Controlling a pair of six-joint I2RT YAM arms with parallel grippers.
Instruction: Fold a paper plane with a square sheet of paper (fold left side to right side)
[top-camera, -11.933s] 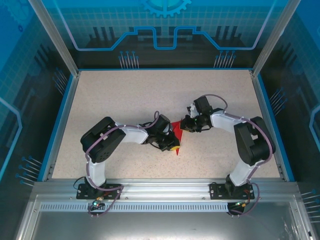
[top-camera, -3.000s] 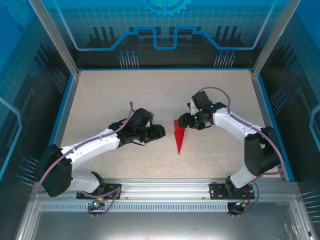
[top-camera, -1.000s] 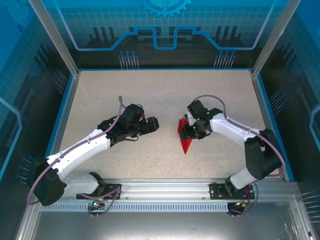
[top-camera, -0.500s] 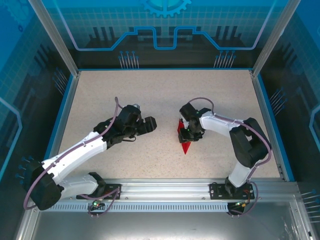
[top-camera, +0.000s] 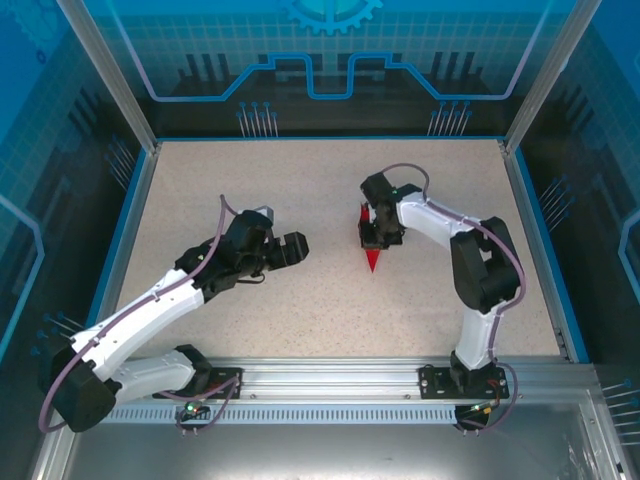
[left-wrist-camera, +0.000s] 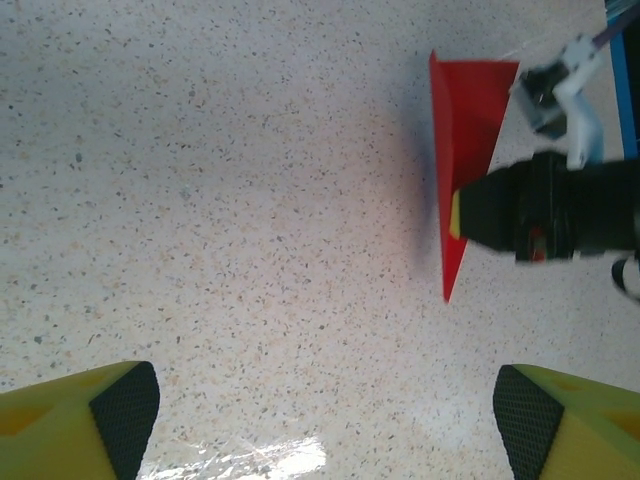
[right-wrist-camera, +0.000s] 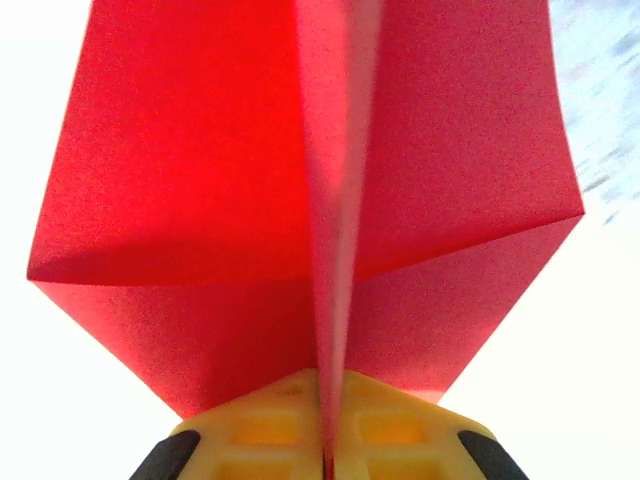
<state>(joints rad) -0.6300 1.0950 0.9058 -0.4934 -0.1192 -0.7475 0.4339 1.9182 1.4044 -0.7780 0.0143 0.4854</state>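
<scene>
Where the speckled desk (top-camera: 250, 190) meets its blue rim (top-camera: 125, 230), the left arm's elbow juts out past it. Right of centre, the red paper plane (top-camera: 372, 260) points toward the arm bases, its centre fold clenched in the right tool (top-camera: 372, 238). The left tool (top-camera: 296, 248), fingers spread and released, sits well apart. A second ago the plane lay nearer the bases.

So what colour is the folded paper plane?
The paper plane is bright red all over, no pattern; the right wrist view shows it best.
</scene>
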